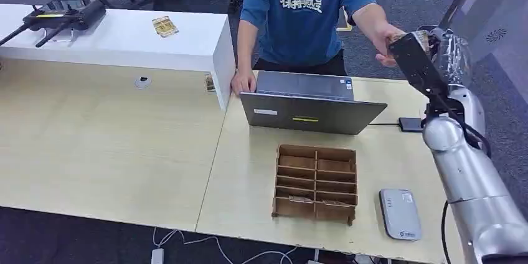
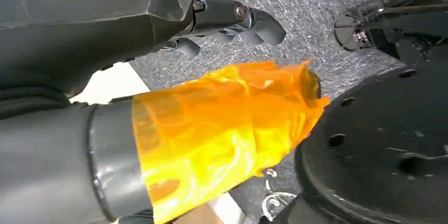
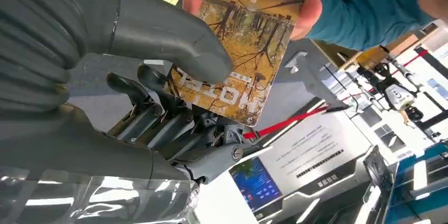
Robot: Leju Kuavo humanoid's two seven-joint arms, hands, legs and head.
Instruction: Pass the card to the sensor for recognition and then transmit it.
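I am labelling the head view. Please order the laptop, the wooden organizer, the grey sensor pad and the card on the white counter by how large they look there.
1. Laptop
2. Organizer
3. Sensor pad
4. Card; it lies farther from the camera, so its true size is unsure.

The head view is evenly and brightly lit from above; soft shadows are cast under the laptop point(image 1: 311, 109) and inside the wooden tray point(image 1: 316, 183) near the front edge of the table point(image 1: 112, 152). Slight softness is seen throughout. In the right wrist view the card point(image 3: 240, 49) is rendered sharply, while the background is blown out toward white and the person's hand point(image 3: 253, 2) is mildly blurred. In the left wrist view glare is carried by the orange film point(image 2: 222, 129), and the dark near parts are out of focus.
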